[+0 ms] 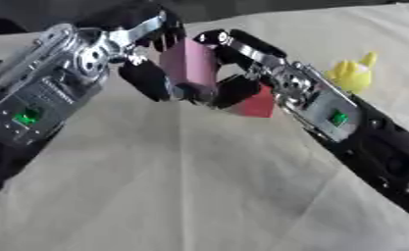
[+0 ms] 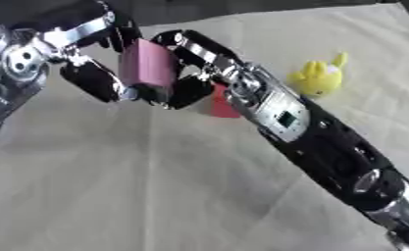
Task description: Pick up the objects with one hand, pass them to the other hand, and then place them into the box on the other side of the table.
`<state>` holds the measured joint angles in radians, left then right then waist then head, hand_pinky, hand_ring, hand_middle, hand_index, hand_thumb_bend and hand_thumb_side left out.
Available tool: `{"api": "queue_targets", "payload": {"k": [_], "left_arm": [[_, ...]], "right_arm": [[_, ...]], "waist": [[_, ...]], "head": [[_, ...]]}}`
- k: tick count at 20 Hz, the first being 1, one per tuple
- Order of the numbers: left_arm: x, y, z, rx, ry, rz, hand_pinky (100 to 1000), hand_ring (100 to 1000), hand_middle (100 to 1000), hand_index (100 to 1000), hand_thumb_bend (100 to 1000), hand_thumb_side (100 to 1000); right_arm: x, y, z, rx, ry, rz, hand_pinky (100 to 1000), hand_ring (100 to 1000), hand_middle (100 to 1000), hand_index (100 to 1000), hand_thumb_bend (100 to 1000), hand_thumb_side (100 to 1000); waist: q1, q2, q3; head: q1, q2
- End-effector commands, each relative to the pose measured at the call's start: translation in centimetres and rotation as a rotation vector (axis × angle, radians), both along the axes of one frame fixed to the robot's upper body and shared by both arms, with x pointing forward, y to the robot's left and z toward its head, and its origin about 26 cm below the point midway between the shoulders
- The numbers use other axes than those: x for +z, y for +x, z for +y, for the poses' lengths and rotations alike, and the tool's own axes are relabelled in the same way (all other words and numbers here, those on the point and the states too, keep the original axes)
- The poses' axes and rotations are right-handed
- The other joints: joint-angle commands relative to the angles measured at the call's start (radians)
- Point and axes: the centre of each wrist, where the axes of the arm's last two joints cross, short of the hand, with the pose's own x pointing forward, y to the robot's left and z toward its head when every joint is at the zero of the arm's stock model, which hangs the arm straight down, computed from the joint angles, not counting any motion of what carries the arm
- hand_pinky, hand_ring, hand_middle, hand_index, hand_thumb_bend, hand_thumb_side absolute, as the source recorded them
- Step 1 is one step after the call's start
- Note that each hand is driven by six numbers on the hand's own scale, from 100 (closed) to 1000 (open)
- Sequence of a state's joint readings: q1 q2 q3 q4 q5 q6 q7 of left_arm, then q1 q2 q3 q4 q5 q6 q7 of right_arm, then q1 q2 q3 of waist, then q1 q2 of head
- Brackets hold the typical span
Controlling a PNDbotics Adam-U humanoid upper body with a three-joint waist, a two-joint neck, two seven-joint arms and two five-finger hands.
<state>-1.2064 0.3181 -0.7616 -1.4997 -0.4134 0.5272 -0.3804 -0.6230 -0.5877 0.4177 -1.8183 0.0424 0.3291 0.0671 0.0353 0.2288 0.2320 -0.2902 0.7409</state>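
While both hands meet above the bench [image 1: 199, 196], the pink block [image 1: 190, 66] stands roughly upright between them, left hand [image 1: 143, 54] and right hand [image 1: 242, 68] each curled round it mid-handover.

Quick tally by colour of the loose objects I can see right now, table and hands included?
Pink: 1, the pink cube-shaped block between the left hand and right hand.
Red: 1, the red block on the table behind the right hand.
Yellow: 1, the yellow plush toy.
Total: 3.
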Motion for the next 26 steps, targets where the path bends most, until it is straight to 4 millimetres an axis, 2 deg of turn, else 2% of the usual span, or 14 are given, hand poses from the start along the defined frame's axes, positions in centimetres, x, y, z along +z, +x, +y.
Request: {"api": "queue_targets", "payload": {"k": [1, 4, 7, 8, 9, 12, 15, 20, 26], "left_arm": [[0.9, -0.1, 0.1, -0.006, -0.029, -0.016, 705, 601, 466, 477, 235, 100], [0.8, -0.1, 0.1, -0.002, -0.034, -0.029, 702, 581, 450, 464, 293, 100], [0.8, 0.0, 0.1, 0.013, -0.024, -0.043, 702, 577, 446, 465, 361, 100], [0.8, 0.1, 0.1, 0.016, -0.02, -0.048, 702, 577, 446, 465, 361, 100], [0.8, 0.1, 0.2, 0.019, -0.015, -0.055, 702, 579, 447, 468, 391, 100], [0.8, 0.1, 0.2, 0.022, 0.002, -0.078, 702, 553, 446, 468, 442, 100], [0.9, 0.2, 0.4, 0.027, 0.027, -0.097, 702, 552, 443, 465, 476, 100], [1.0, 0.8, 1.1, 0.053, 0.059, -0.115, 702, 548, 435, 461, 533, 100], [1.3, 1.7, 2.7, 0.101, 0.088, -0.127, 703, 548, 430, 458, 567, 100]], "right_arm": [[1.0, -0.3, -0.2, 0.008, -0.009, -0.042, 599, 468, 373, 515, 308, 100], [0.9, -0.3, -0.2, 0.014, -0.02, -0.054, 643, 519, 432, 578, 368, 100], [1.0, -0.3, -0.2, 0.025, -0.038, -0.085, 686, 588, 521, 689, 439, 100], [1.0, -0.3, -0.3, 0.034, -0.048, -0.097, 686, 588, 521, 689, 439, 100], [1.0, -0.4, -0.3, 0.046, -0.062, -0.11, 713, 641, 583, 764, 479, 100], [1.0, -0.3, -0.4, 0.076, -0.11, -0.144, 750, 728, 674, 853, 575, 100], [1.0, -0.2, -0.5, 0.099, -0.171, -0.166, 780, 764, 715, 886, 647, 100], [1.0, -0.1, -0.8, 0.105, -0.217, -0.184, 798, 784, 737, 911, 699, 101], [1.1, -0.1, -1.1, 0.067, -0.227, -0.186, 799, 787, 743, 916, 685, 100]], "waist": [[-0.014, 0.001, 0.0], [-0.015, 0.0, -0.001], [-0.016, -0.001, -0.001], [-0.016, -0.001, -0.001], [-0.016, -0.001, -0.001], [-0.016, -0.001, -0.003], [-0.016, -0.002, -0.004], [-0.014, -0.004, -0.005], [-0.011, -0.007, -0.008]], "head": [[0.0, -0.009], [0.002, -0.013], [0.002, -0.01], [0.003, -0.01], [0.002, -0.01], [0.002, -0.009], [0.002, -0.007], [0.006, -0.008], [0.014, -0.005]]}}
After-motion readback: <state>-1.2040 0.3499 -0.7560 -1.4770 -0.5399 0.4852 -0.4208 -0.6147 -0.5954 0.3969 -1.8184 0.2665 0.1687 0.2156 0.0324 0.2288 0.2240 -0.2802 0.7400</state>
